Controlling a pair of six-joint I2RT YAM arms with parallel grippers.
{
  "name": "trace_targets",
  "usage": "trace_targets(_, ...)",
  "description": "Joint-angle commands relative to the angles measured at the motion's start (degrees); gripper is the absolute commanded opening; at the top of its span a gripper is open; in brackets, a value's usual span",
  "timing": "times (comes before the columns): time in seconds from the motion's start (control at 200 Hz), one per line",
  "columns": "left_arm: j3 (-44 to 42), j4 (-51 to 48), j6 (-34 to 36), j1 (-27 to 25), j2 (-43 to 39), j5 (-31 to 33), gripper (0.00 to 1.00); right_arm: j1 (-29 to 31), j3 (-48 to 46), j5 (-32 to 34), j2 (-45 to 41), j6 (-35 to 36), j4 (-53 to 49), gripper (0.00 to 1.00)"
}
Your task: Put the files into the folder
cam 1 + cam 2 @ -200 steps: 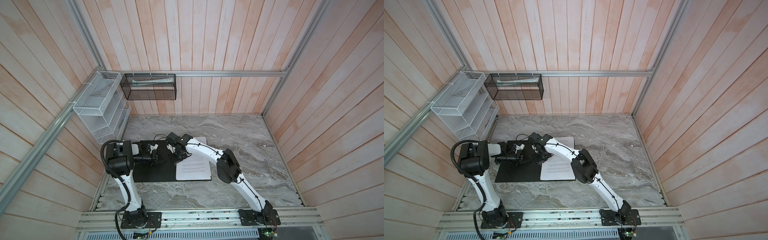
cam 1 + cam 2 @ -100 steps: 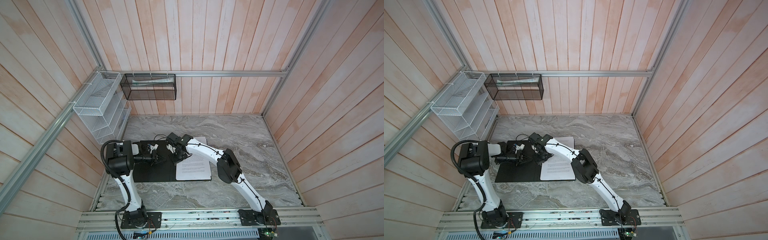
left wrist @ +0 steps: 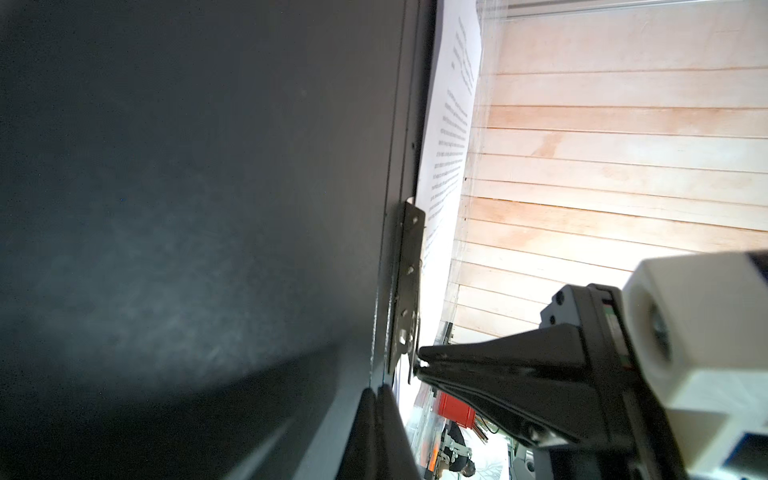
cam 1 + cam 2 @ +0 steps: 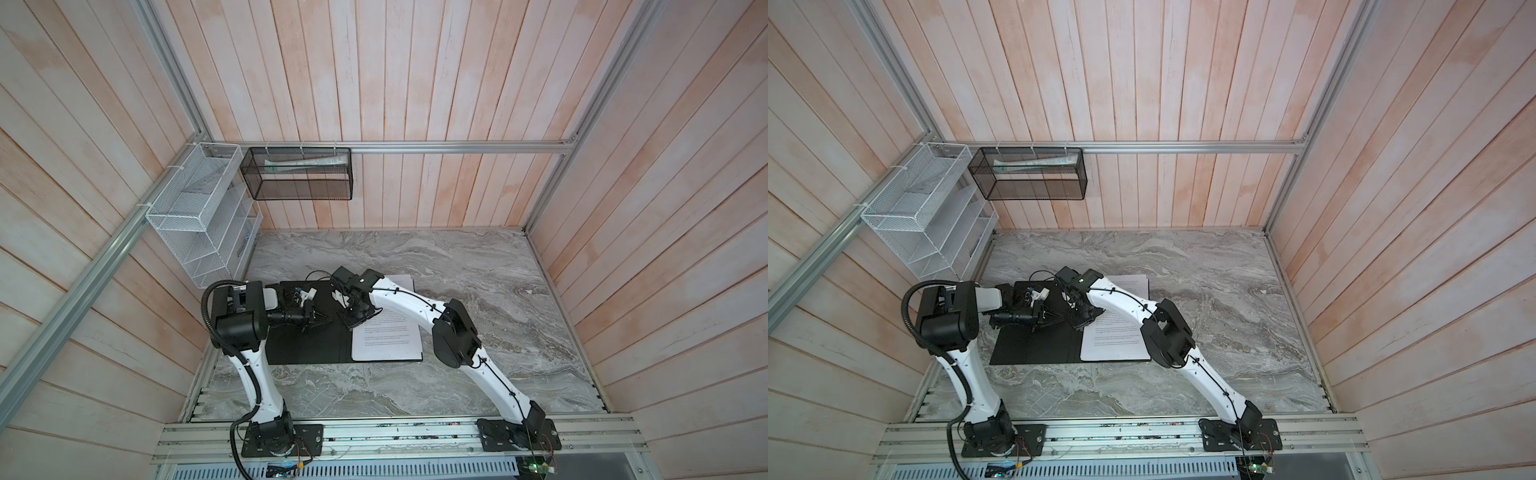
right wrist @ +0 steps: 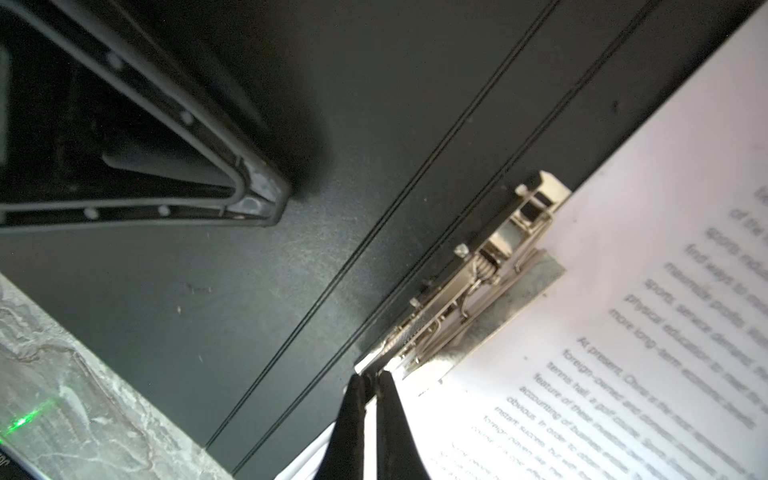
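The folder [image 4: 307, 345] [image 4: 1034, 345] lies open on the marble table, black inside up. The files [image 4: 386, 340] [image 4: 1117, 340], white printed sheets, lie on its right half. Their edge sits under the metal spine clip [image 5: 478, 282] [image 3: 409, 282]. My left gripper [image 4: 328, 320] [image 3: 376, 388] is shut and empty. Its tips rest on the folder's bare left half [image 3: 208, 166], a little short of the spine. My right gripper [image 4: 353, 322] [image 5: 370, 378] is shut on the near end tab of the spine clip, its fingers [image 3: 457, 365] reaching in from the files' side.
A white wire mesh rack [image 4: 199, 220] hangs on the left wall and a black mesh basket [image 4: 299, 174] on the back wall. Wooden walls close in three sides. An aluminium rail [image 4: 374, 436] carrying both arm bases runs along the front edge.
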State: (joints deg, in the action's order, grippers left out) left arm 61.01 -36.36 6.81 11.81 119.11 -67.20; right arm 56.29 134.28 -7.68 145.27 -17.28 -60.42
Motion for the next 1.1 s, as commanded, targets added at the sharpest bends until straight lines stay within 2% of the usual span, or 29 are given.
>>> trace_targets(0.0, -1.4, 1.5, -0.2, -0.1, 0.7, 3.7, 0.0, 0.0, -0.4, 3.4, 5.0, 1.5, -9.7, 0.07)
trace_targets(0.816, -1.4, 1.5, -0.3, -0.1, 0.7, 3.7, 0.0, 0.0, -2.6, 5.4, 8.1, 1.9, -8.7, 0.07)
trace_targets(1.096, -1.4, 1.5, -0.3, -0.1, 0.8, 3.7, 0.0, 0.0, 1.2, 3.4, 6.9, 1.7, -8.5, 0.09)
